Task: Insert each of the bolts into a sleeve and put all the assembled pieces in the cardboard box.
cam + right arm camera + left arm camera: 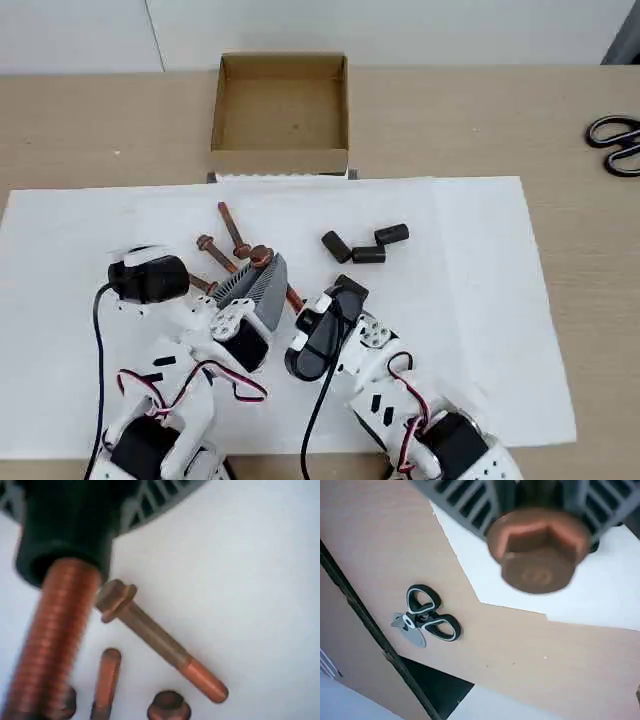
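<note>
A copper-coloured bolt (pixel 260 256) is gripped just behind its flanged hex head (pixel 537 550) by the left pincer (pixel 262 268), whose grey ribbed fingers (pixel 465 500) are closed on either side of it. The bolt's shaft is seen running from that pincer across to the right pincer (pixel 325 300). There its threaded end (pixel 50 645) sits inside the mouth of a black sleeve (pixel 65 535), which is clamped in the right pincer. The bolt and sleeve are thus held between the two pincers, above the middle of a white sheet (pixel 480 300) spread on the surface (pixel 520 120).

Loose bolts (pixel 234 228) are found on the sheet just beyond the left pincer, towards the far edge of the surface. One of them (pixel 155 635) is seen lying flat below the held sleeve. Three loose sleeves (pixel 368 254) are clustered on the sheet just beyond the right pincer, close to one another.

The cardboard box (pixel 228 110) is placed open-topped at the middle of the surface's far edge, touching the sheet's far border. A pair of scissors (pixel 615 145) is seen open near the surface's right edge, off the sheet.
</note>
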Controlling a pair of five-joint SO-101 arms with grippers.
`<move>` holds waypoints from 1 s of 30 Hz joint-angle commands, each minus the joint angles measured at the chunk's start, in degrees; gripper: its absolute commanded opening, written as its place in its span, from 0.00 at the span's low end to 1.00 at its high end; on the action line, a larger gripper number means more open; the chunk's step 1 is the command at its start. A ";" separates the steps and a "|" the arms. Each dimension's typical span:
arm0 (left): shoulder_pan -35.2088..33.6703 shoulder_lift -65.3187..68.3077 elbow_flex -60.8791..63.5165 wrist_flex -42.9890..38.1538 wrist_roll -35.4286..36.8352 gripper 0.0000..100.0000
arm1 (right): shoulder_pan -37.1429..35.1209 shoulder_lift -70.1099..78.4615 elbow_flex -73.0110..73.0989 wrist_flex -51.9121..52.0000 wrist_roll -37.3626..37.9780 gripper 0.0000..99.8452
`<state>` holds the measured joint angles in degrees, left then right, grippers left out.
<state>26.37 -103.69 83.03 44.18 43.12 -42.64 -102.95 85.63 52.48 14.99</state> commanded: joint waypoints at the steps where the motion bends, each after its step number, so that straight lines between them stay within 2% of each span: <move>1: 1.67 -0.09 0.13 -0.18 0.44 0.01 | -0.84 -0.75 -1.14 -2.42 0.44 0.00; 8: 1.49 -0.26 1.27 -0.88 0.26 0.01 | -0.84 -0.75 -0.88 -2.42 0.44 0.00; 15: 1.49 -0.26 4.18 -5.98 0.26 0.01 | -0.84 -0.75 -0.88 -2.42 0.44 0.00; 30: -1.85 -0.26 3.74 -5.98 0.18 0.01 | -0.84 -0.75 -0.88 -2.42 0.44 0.00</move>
<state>24.88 -103.52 87.60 38.55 43.56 -43.08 -102.95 85.71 52.13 14.99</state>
